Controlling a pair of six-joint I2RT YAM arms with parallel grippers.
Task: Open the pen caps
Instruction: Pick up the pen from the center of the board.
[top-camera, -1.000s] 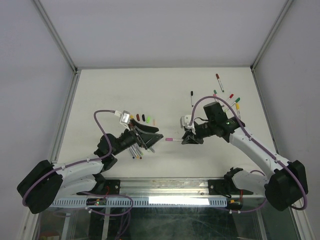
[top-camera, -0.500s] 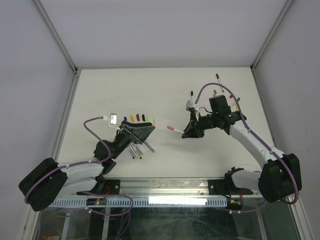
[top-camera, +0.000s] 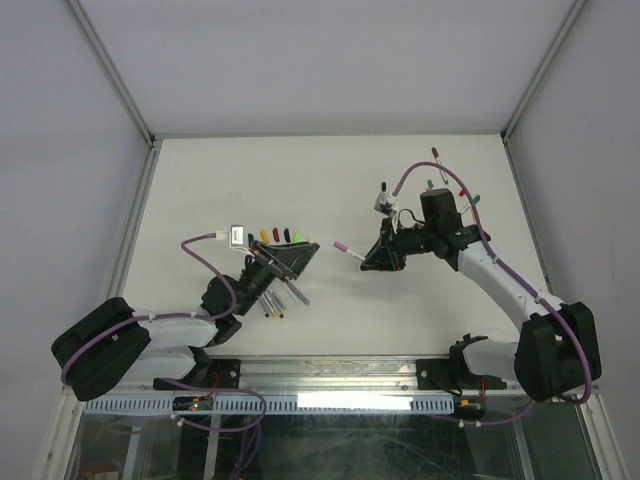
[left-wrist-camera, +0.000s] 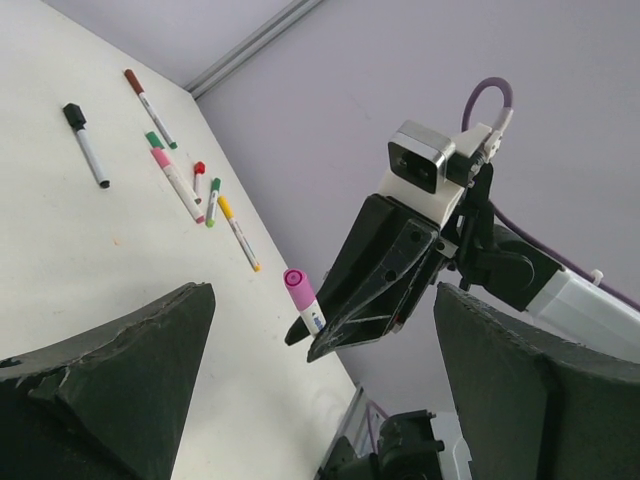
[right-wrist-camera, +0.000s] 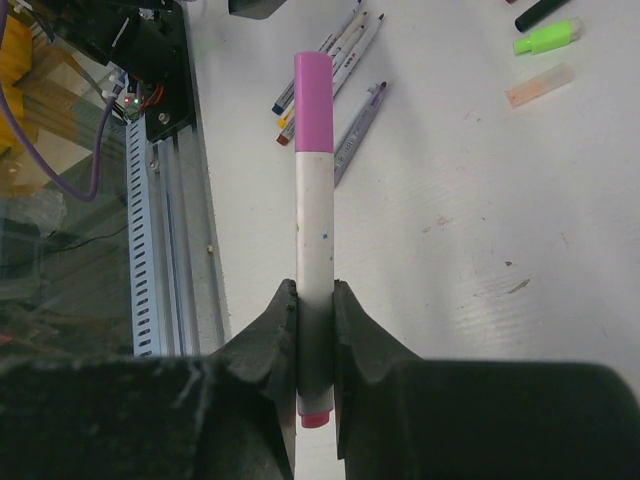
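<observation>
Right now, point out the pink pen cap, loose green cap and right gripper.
pink pen cap (right-wrist-camera: 312, 100), right wrist view, its middle.
loose green cap (right-wrist-camera: 547, 38), right wrist view, its middle.
right gripper (right-wrist-camera: 314, 292), right wrist view, between fingertips on the pen (right-wrist-camera: 313, 220).

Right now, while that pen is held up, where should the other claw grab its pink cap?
Pinch the pink cap across its round sides, coming end-on from the left: it juts free beyond the right claw, which clamps the white barrel.

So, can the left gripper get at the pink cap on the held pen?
Probably yes: the left gripper, open, faces the pink cap jutting clear of the right gripper holding the pen.
</observation>
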